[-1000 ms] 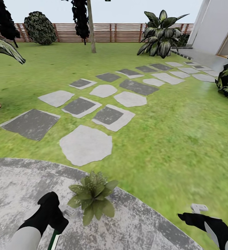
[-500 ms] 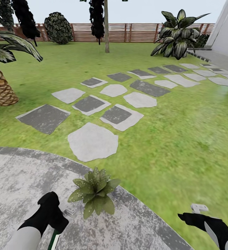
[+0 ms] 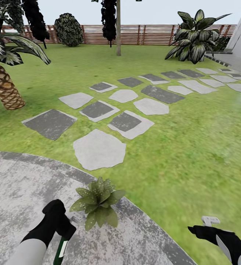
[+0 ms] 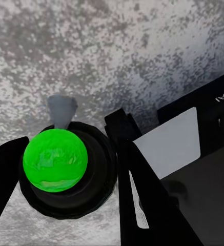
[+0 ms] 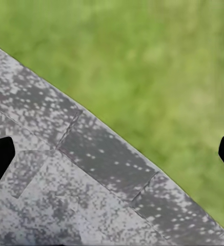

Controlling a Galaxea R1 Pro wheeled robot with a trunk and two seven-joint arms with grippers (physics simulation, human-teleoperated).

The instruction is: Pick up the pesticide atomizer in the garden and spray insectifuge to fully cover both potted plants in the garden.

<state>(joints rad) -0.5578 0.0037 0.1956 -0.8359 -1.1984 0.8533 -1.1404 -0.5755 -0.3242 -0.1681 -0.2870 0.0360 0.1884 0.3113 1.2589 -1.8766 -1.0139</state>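
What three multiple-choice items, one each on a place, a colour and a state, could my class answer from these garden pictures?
1. The small potted plant stands on: A lawn, B edge of the grey patio, C a stepping stone.
2. The fence is: A brown, B white, C blue.
3. The left gripper is: A open and empty, B shut on a bottle, C holding a leaf.

Answers: 1 B, paving lies under the plant; 2 A, brown slats line the far lawn; 3 B, the left wrist view shows both fingers against the bottle's sides.

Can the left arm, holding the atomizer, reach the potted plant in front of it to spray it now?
Probably yes: the left gripper holds the atomizer right beside the potted plant, with nothing between them.
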